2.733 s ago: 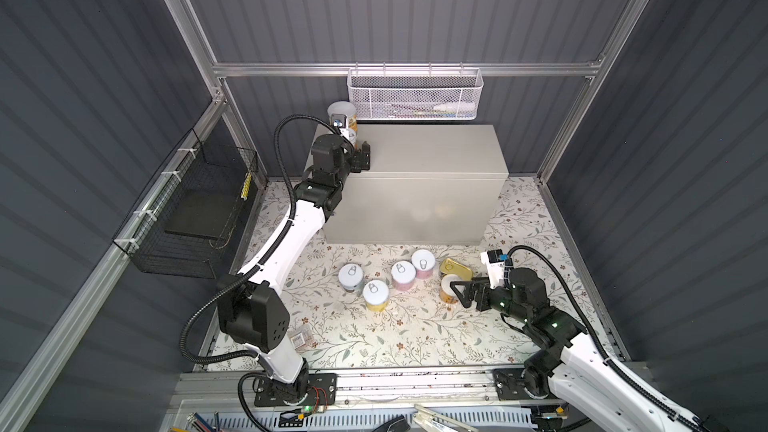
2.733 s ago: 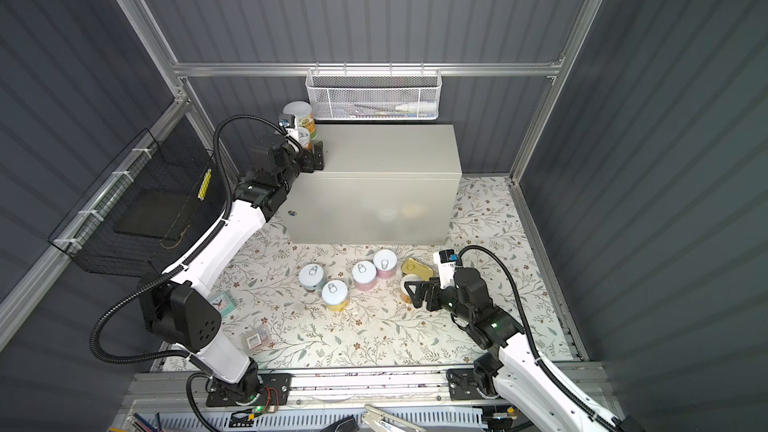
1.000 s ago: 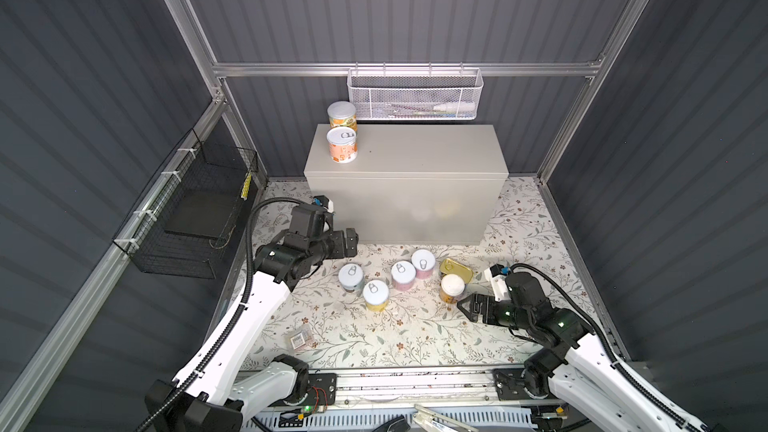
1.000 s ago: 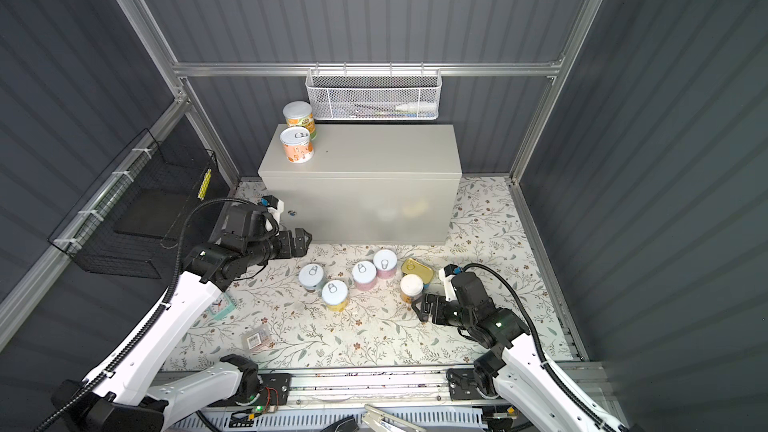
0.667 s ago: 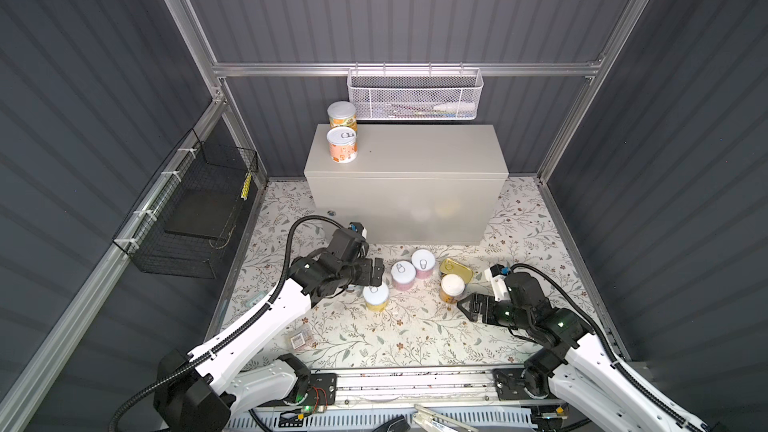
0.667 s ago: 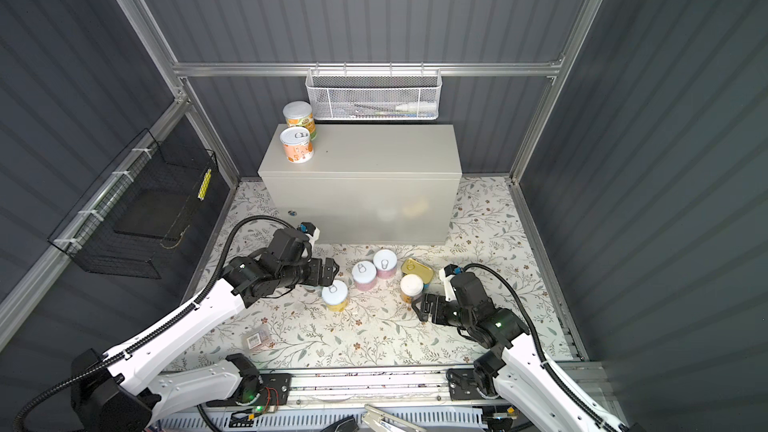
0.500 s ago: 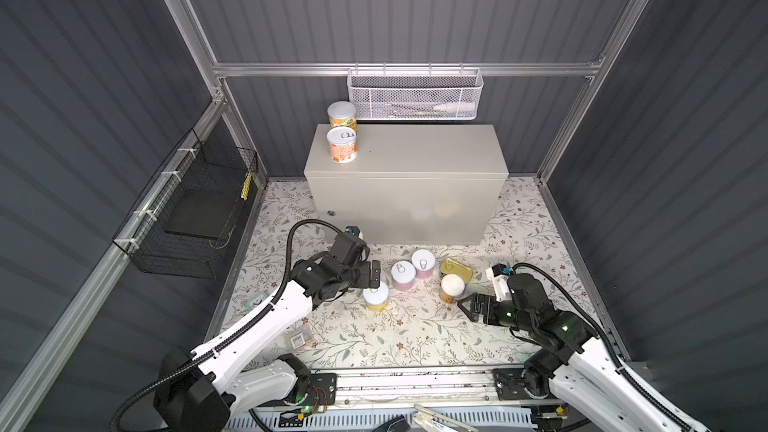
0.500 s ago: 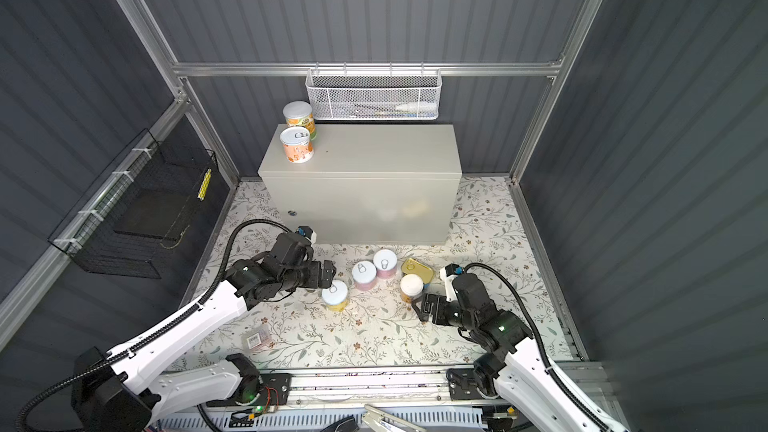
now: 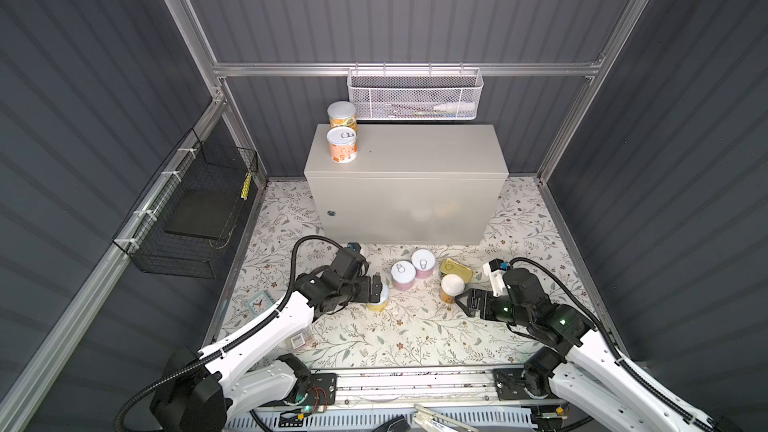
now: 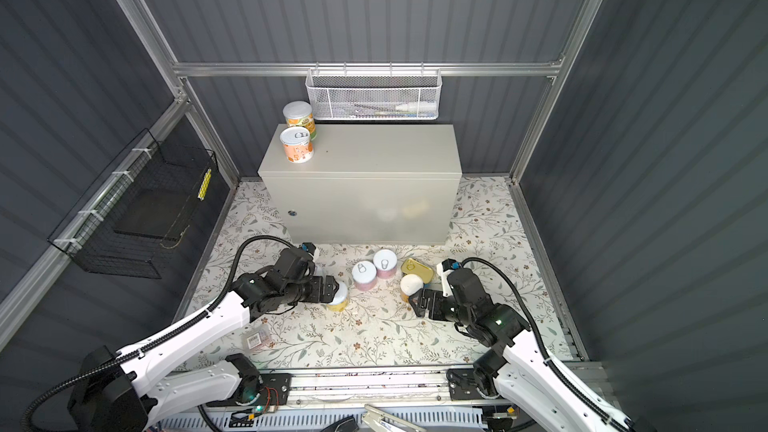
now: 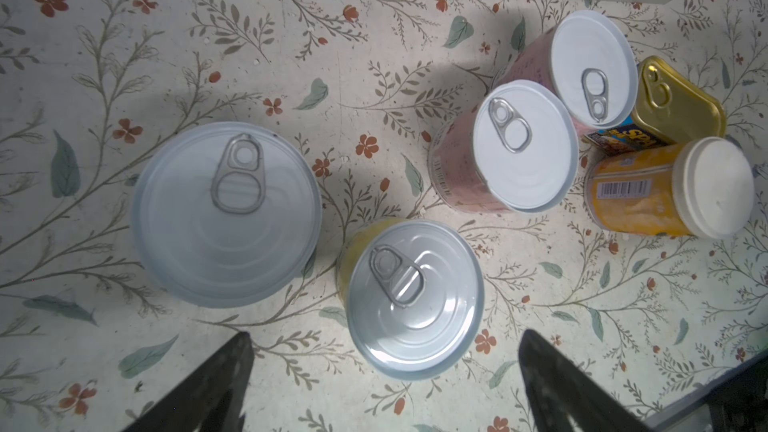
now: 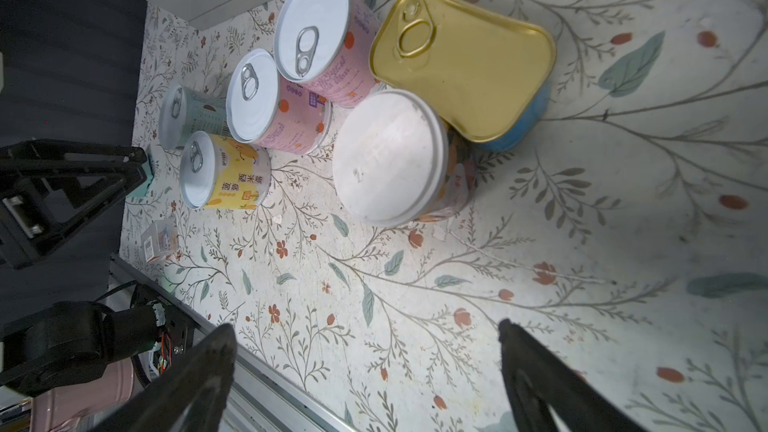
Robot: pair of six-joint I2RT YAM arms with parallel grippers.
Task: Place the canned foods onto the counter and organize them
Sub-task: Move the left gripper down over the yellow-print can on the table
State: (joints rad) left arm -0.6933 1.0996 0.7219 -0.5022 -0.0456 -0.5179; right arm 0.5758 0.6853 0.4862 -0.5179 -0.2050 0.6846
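Left wrist view: left gripper (image 11: 384, 334) jaws spread wide and empty, upright yellow can (image 11: 415, 299) at their tips; right gripper (image 12: 365, 326) likewise released. In both top views, gold tin (image 9: 456, 270) lies flat just right of centre, long axis upper-left to lower-right, tab end upper-left. Two orange cans (image 9: 342, 144) stand upright on counter (image 9: 415, 151), upper-left corner.

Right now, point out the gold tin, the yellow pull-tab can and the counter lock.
gold tin (image 12: 465, 68): right wrist view, middle of its lid.
yellow pull-tab can (image 11: 415, 301): left wrist view, middle of its top.
counter lock (image 9: 331, 213): in a top view, its round face.
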